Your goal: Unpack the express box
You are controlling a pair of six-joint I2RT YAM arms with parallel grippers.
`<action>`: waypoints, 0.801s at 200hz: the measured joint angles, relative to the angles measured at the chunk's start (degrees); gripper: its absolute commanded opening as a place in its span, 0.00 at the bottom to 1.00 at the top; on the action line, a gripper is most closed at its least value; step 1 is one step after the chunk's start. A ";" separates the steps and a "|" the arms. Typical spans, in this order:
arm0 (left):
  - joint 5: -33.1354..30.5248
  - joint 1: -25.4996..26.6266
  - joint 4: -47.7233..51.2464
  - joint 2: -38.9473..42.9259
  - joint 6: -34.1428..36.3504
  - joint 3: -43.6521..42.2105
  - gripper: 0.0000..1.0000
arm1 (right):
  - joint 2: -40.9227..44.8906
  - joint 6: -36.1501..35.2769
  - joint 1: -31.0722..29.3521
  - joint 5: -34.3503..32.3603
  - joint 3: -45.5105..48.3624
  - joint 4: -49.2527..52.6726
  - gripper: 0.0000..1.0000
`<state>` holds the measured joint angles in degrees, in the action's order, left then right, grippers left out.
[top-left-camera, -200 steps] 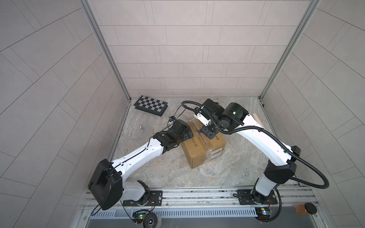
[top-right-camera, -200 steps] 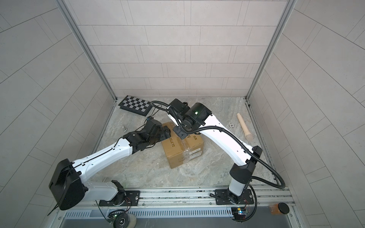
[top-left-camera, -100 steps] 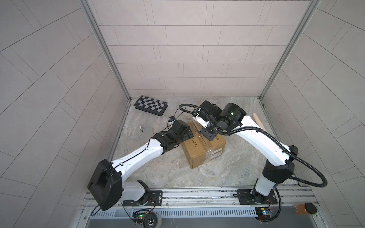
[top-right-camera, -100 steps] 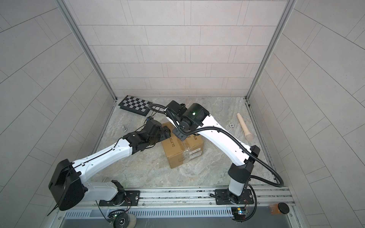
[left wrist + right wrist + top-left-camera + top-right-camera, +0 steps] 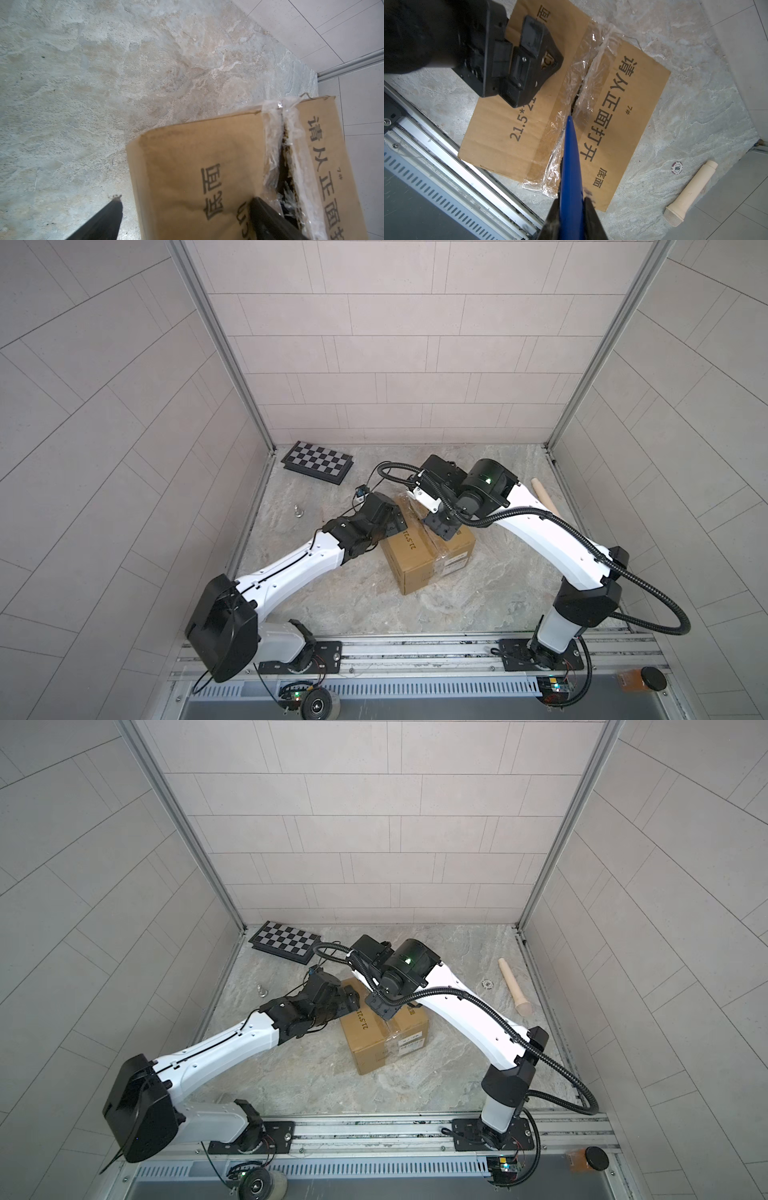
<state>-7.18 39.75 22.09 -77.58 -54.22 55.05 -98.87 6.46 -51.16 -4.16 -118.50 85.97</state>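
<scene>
The express box (image 5: 419,568) (image 5: 374,1052), a brown carton with black print, stands in the middle of the marbled floor. Its clear tape (image 5: 583,83) is torn along the top seam, and a dark slit (image 5: 282,166) shows there. My left gripper (image 5: 186,200) (image 5: 395,518) is open and straddles the box's left top edge. One finger hangs outside the wall and the other rests on top near the seam. My right gripper (image 5: 572,202) (image 5: 440,526) is shut on a blue pointed tool (image 5: 571,158), whose tip sits at the slit in the seam.
A chequered board (image 5: 318,462) lies at the back left, with a small metal piece (image 5: 298,511) near the left wall. A cream microphone-shaped object (image 5: 514,988) and a poker chip (image 5: 487,983) lie to the right. The metal rail (image 5: 415,651) runs along the front edge.
The right arm has shifted slightly left over the box's top with the blue tool. The left arm and the box have not visibly moved.
</scene>
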 measured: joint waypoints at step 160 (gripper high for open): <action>-0.02 0.13 0.74 -0.87 -1.29 0.42 0.98 | 2.84 1.55 0.37 1.73 2.64 0.74 0.00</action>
<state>-7.20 39.88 22.83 -78.46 -55.51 55.46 -96.03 8.01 -50.78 -2.44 -115.85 86.72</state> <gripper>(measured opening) 0.978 0.185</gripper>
